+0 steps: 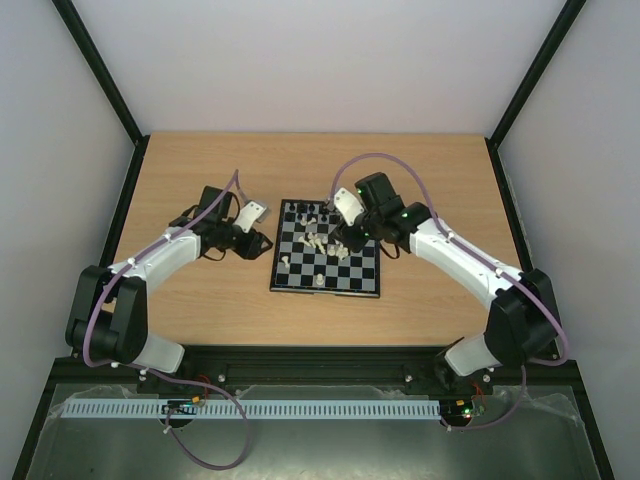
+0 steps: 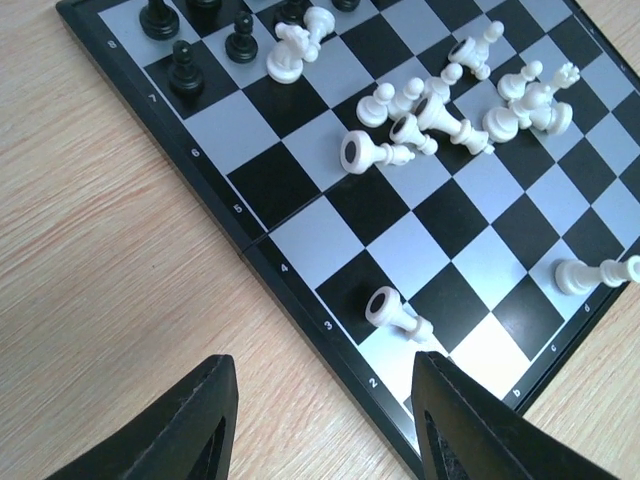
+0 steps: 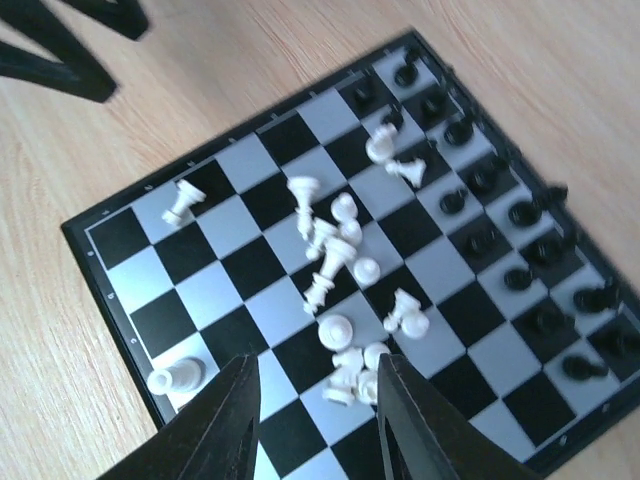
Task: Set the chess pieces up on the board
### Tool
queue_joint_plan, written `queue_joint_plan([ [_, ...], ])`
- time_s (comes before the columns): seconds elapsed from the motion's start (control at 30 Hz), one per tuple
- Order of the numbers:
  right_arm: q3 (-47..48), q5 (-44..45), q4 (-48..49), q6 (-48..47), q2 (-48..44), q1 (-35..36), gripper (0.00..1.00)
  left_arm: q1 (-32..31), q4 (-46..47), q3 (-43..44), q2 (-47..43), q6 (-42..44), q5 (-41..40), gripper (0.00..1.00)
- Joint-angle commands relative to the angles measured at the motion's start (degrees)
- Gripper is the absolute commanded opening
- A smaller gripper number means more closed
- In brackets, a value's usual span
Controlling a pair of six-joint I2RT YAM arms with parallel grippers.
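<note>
"Where were your tools just then?"

"My right gripper hung over the middle of the board. Its fingers were spread and nothing was pinched between them. A few white pieces lay on the squares under the gap. My left gripper was spread as well and empty. It sat low over the table, just beside the board's left edge, toward the near corner."

"And the pieces themselves?"

"The black pieces stood along the far edge in what looked like two full rows. My right wrist view was too blurred for me to check each one. The white ones were another matter. Most lay tipped over in a loose heap around the middle of the board, some of them touching. Two were apart from the heap. One was close to the left edge, a couple of rows in from the near side. The other stood upright by the near edge."

"So how far along were you?"

"About half, by my judgement. The black side looked finished. The white side had hardly begun, and I saw only one white piece upright on the two near rows. Every other white piece had yet to be picked out of the heap, stood up and set on those rows. Since they were tangled and lying flat, I expected that to be the slower half."
</note>
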Motion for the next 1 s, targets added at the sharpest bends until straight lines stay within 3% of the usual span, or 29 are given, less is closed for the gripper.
queue_joint_plan([
  [0.0, -2.5, -3.5, -3.5, 10.4, 1.5, -3.4, 0.32, -1.4, -2.8, 1.9, -0.1, 3.9, 0.2, 0.51],
  [0.23, -0.2, -3.4, -5.8, 6.3, 9.1, -3.8, 0.26, -2.8, -2.7, 3.1, 0.7, 4.4, 0.0, 0.52],
  [0.53, 10.0, -3.4, -9.4, 2.8, 20.4, -3.7, 0.37, -2.8, -2.2, 1.7, 0.1, 4.1, 0.1, 0.53],
  [0.97, 9.7, -1.2, -12.4, 0.1, 23.6, -1.1, 0.33, -2.7, -0.4, 0.8, 0.2, 1.9, 1.0, 0.54],
])
